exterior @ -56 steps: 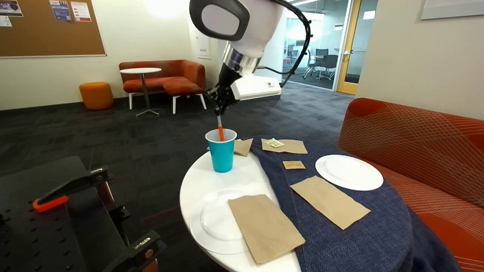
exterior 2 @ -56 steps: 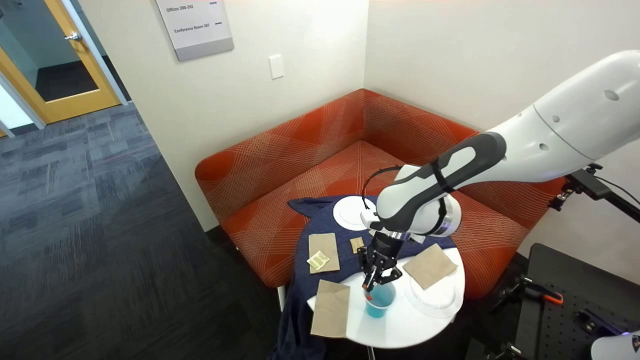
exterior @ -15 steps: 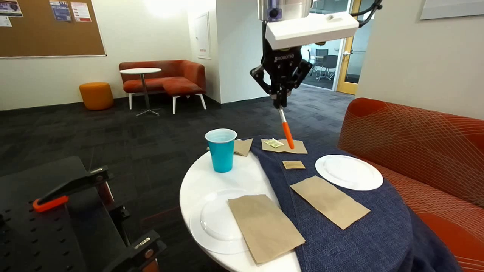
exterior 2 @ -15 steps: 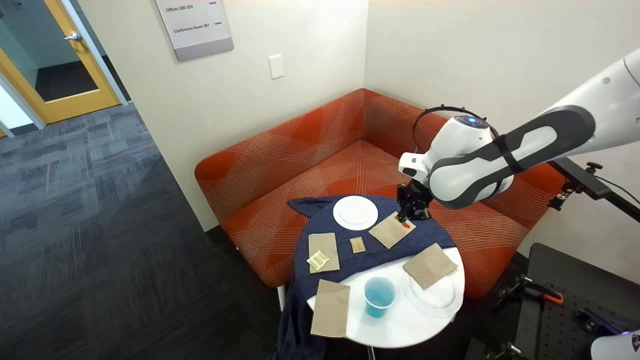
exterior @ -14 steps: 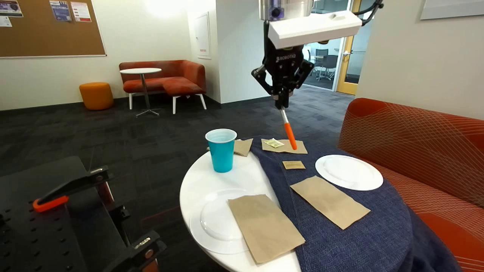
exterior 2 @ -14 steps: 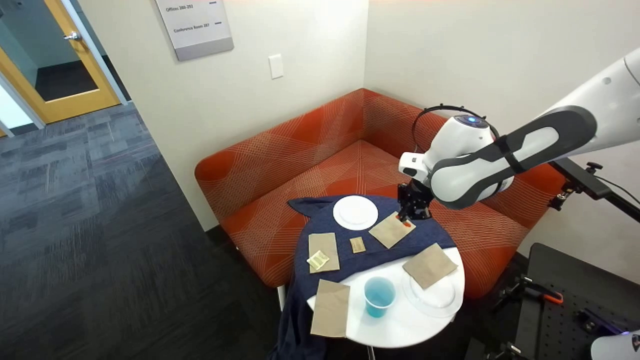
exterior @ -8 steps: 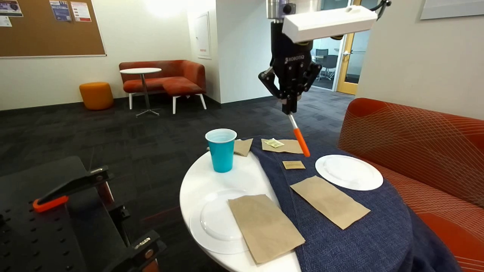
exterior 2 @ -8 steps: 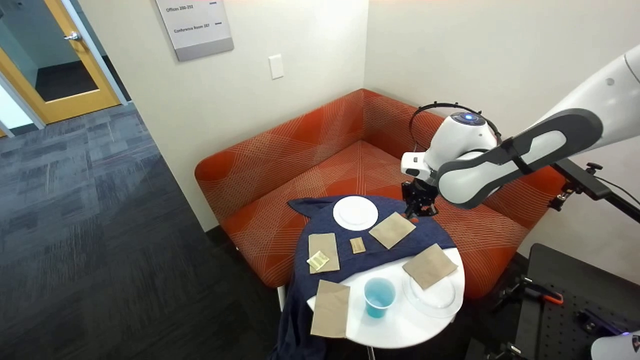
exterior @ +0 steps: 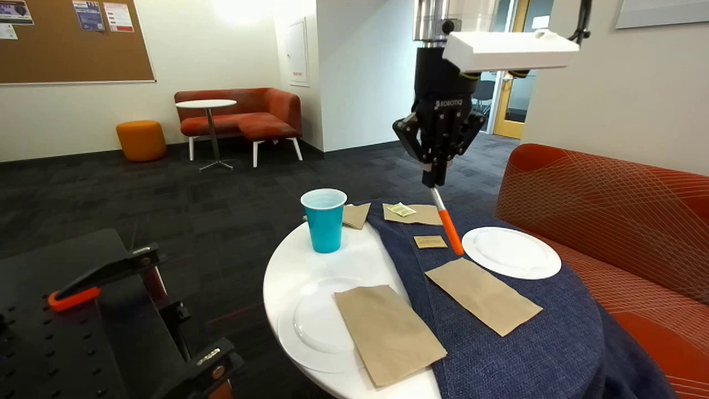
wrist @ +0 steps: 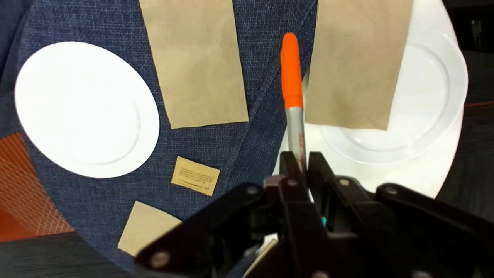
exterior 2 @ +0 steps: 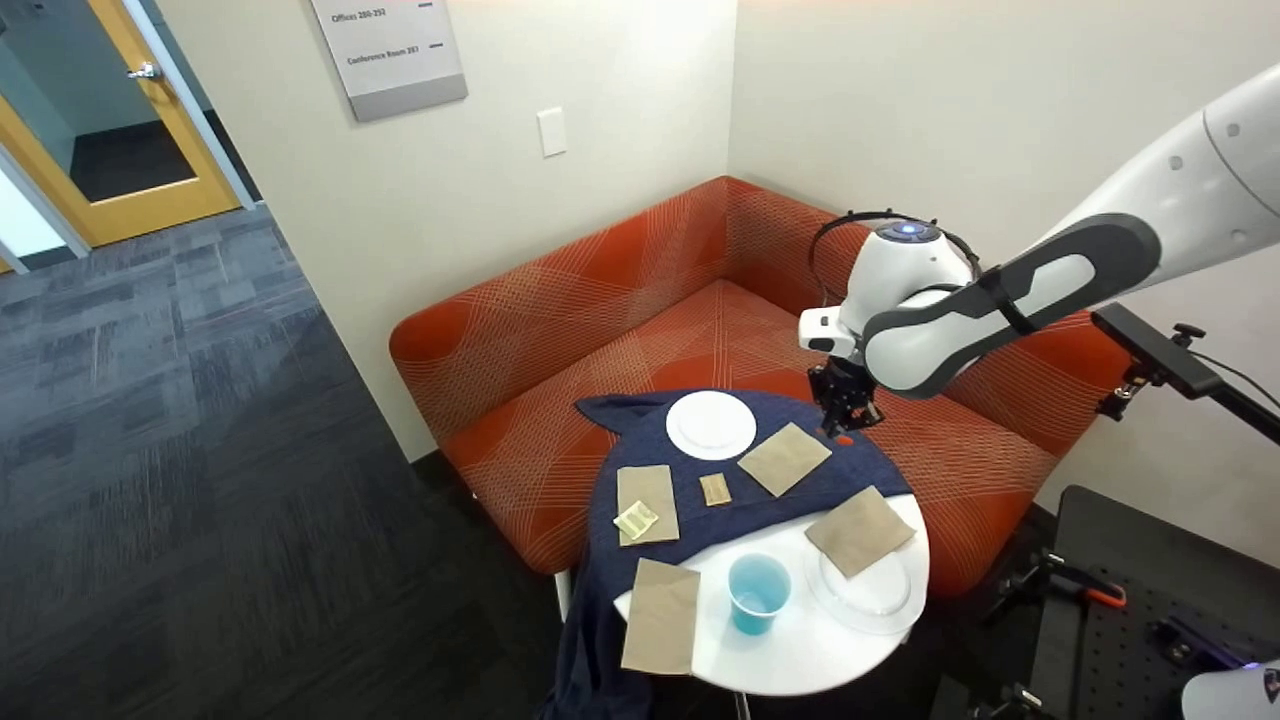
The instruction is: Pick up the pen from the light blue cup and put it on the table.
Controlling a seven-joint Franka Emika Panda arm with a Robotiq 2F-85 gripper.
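Note:
The orange-red pen (exterior: 451,231) with a grey barrel is held tilted, orange end down, above the cloth-covered part of the table (exterior: 293,271). My gripper (exterior: 433,182) is shut on its grey barrel. In the wrist view the pen (wrist: 291,71) runs out from between the fingertips of the gripper (wrist: 303,159), over the gap between two napkins. In an exterior view only small orange bits of the pen (exterior 2: 844,441) show. The light blue cup (exterior: 325,230) stands upright on the bare white part; its inside shows no pen in an exterior view (exterior 2: 757,595).
A white plate (exterior: 511,252) and a brown napkin (exterior: 483,296) lie near the pen on the navy cloth (exterior: 532,343). A clear plate (exterior: 310,327) lies partly under another napkin (exterior: 390,335). A small brown packet (exterior: 430,242) lies between. A red couch (exterior: 609,233) borders the table.
Over 3.7 seconds the pen came out of the cup and across to the cloth side. In the last second the gripper moved lower with the pen in it. The cup has not moved.

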